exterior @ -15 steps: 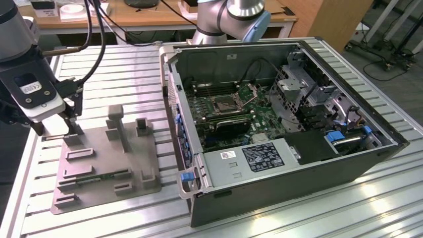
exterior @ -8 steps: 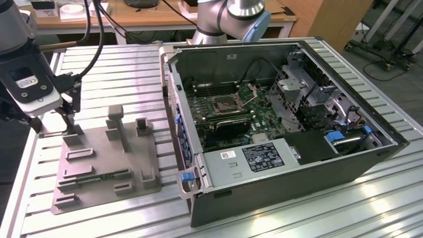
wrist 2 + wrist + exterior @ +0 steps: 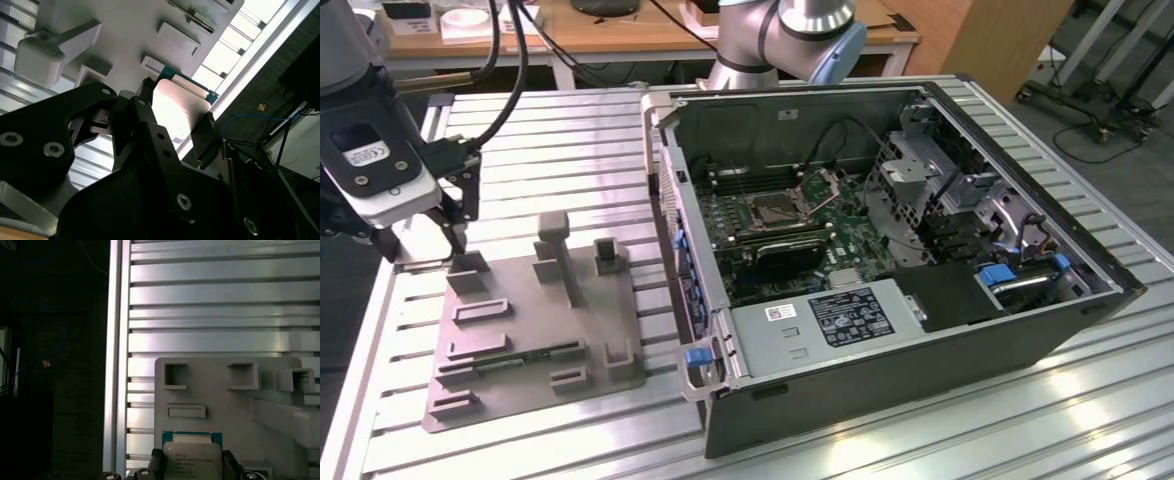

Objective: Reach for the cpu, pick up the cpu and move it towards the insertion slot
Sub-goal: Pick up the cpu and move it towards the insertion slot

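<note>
My claw (image 3: 193,467) looks clamped on the cpu (image 3: 192,455), fingers (image 3: 157,463) on two opposite edges, over the grey fixture (image 3: 235,405) on the table (image 3: 210,315). I judge the chip light, stiff and thin (delicate underneath): edges only, gentle squeeze.

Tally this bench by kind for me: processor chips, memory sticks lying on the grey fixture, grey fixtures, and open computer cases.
cpu: 1
memory stick on the fixture: 1
grey fixture: 1
open computer case: 1
Total: 4
</note>
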Tool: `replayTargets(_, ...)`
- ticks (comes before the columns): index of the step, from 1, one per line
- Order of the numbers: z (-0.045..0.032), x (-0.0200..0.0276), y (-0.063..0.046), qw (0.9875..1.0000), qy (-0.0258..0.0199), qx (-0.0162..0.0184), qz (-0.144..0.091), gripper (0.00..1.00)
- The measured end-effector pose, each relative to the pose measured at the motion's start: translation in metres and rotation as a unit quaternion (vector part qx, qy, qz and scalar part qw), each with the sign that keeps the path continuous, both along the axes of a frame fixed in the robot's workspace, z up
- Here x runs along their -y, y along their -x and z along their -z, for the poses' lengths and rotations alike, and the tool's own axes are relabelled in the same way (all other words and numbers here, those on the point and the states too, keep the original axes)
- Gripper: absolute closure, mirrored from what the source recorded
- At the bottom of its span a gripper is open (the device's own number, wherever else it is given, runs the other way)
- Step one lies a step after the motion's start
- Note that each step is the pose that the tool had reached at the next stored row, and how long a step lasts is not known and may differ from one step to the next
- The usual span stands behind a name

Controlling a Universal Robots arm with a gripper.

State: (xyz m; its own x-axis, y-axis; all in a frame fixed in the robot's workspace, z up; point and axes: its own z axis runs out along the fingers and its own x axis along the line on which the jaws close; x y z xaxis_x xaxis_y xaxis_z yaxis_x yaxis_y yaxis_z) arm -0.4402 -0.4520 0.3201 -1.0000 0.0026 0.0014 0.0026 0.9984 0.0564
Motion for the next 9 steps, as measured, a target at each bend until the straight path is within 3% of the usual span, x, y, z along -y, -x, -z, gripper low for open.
replayTargets(9,-0.0014,0.0000,0.0000,1.0000,0.0001,-0.0002,0.000,0.45)
